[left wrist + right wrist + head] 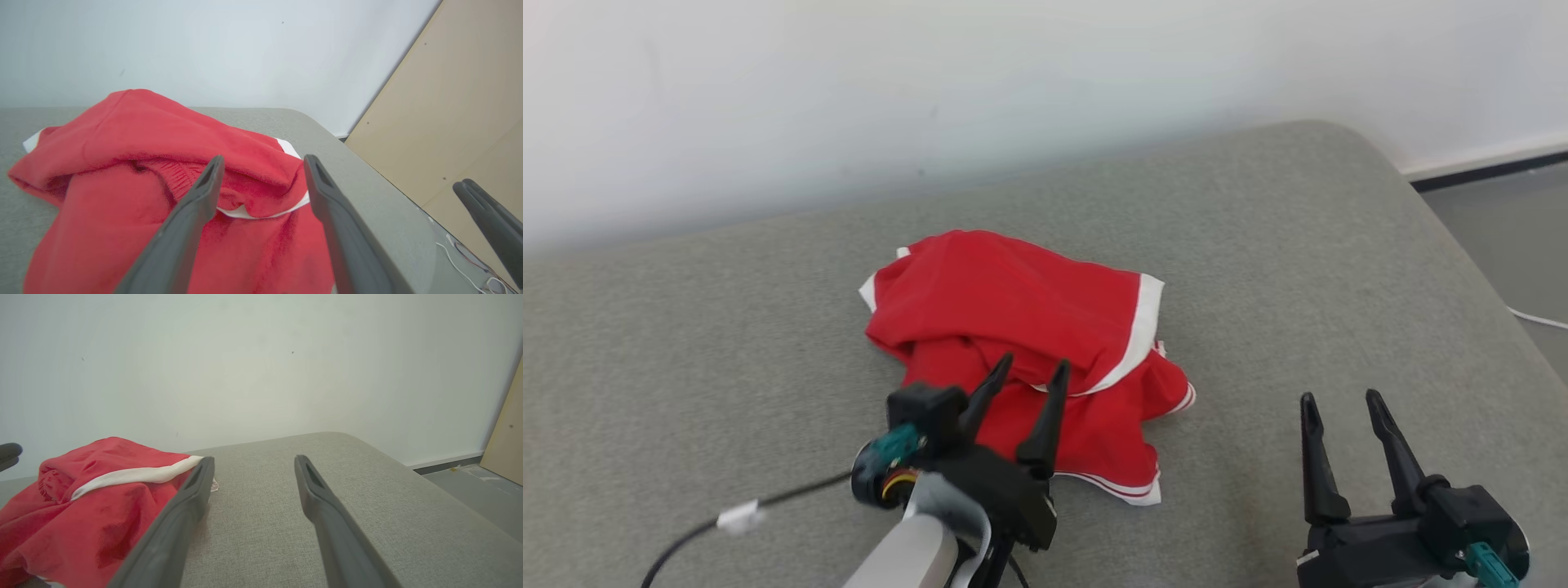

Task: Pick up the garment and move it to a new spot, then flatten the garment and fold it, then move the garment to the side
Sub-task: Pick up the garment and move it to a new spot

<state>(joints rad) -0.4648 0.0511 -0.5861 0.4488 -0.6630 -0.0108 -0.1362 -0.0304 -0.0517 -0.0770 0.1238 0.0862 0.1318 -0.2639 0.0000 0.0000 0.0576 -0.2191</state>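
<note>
Nearest: left gripper (1036, 361), two long dark tapered fingers, spread apart, nothing clamped. Tips over near edge of garment; contact cannot be told. Thin black cable with white tag (739, 516) trails left from its wrist. Crumpled red soft-knit garment with white trim bands (1013, 302) lies heaped mid-way across grey woven upholstered surface (686, 343), which has rounded far-right corner. Folds bunched; ribbed patch shows in left wrist view. Right gripper (1341, 396) at lower right, fingers apart, empty, over bare fabric, clear of garment. Pale matte wall (849, 82) behind.
</note>
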